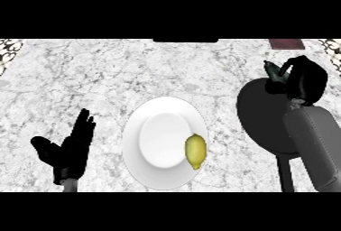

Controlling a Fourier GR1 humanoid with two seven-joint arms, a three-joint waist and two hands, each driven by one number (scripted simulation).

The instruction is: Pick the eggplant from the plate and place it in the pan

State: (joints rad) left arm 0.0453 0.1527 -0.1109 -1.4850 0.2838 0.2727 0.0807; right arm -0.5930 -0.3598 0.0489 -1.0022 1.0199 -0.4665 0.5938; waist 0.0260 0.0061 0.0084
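Observation:
The dark eggplant [272,72] sticks out from my right hand [305,79], whose fingers are curled round it; most of it is hidden by the hand. The hand is over the far right edge of the dark round pan [258,113], which stands right of the white plate [143,167]. The pan's handle [286,173] points toward the view's lower edge, beside my right forearm. My left hand [70,149] rests open at the lower left, fingers up, left of the plate.
A yellow lemon [195,151] lies on the plate's right rim. A dark red object [287,43] and a black object [185,40] sit at the counter's far edge. Patterned items show at the top corners.

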